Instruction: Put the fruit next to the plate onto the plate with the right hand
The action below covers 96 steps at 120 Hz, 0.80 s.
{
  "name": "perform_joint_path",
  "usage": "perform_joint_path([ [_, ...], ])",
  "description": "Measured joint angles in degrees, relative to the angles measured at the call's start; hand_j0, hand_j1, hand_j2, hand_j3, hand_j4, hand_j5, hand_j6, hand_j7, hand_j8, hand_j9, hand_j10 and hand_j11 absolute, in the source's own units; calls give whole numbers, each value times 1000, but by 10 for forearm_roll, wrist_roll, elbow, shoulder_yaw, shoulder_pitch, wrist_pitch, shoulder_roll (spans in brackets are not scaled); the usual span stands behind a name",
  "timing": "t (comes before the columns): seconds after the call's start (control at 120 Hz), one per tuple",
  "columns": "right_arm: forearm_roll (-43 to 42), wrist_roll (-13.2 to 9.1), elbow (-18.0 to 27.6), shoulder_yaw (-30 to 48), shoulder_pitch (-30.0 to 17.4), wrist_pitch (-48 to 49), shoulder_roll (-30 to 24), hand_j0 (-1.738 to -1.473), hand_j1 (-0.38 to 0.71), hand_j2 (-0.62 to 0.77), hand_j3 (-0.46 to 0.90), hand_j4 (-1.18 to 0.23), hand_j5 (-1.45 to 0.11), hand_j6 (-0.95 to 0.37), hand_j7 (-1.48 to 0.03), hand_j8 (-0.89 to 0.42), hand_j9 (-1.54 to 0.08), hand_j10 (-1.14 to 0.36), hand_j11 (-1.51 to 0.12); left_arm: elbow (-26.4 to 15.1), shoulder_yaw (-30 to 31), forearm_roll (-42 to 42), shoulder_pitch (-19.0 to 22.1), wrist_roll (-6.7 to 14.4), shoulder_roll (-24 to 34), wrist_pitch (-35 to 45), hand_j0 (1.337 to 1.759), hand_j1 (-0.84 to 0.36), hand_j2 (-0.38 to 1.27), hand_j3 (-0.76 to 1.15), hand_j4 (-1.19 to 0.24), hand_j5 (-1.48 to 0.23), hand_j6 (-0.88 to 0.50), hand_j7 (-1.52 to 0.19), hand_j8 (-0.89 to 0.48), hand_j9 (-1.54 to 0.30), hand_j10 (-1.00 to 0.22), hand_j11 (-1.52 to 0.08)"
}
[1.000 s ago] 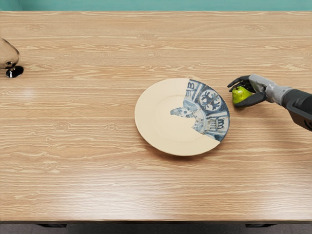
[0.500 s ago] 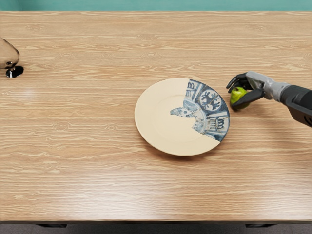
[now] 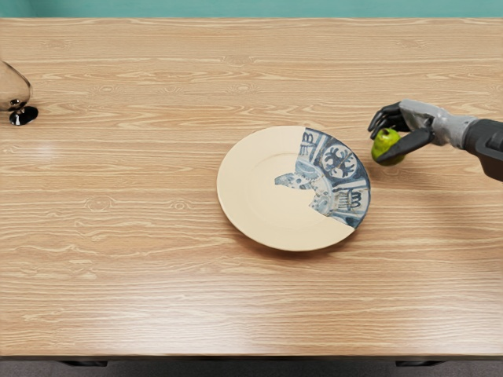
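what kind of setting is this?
Likely a simulated dining-table setup: wood table, patterned plate, green fruit gripped in the right hand, teal wall behind. Brownish glass-like object rests at the left edge.

Green fruit (image 3: 384,143) beside patterned plate (image 3: 259,196)

At the right of the frame, a little above the middle, the right robot hand (image 3: 405,127) curls its dark fingers (image 3: 383,119) around a small green fruit (image 3: 384,143), its thumb crossing the front of the fruit, just off the right rim of the plate (image 3: 259,192). The round plate lies near the centre of the wooden table (image 3: 157,275), cream-coloured with a blue-and-white patterned patch on its right side. A brownish, see-through object with a black base shows only in part at the left edge, upper left.
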Motion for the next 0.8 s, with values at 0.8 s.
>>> perform_joint_path([
  [0.8,5,-7,154,38,16,30,-41,-1654,248,274,0,-716,-965,-686,-944,-429,-957,-352,-940,0,0,0,0,0,0,0,1658,346,0,0,-3,-3,-2,-3,-2,-3,-3,-3],
])
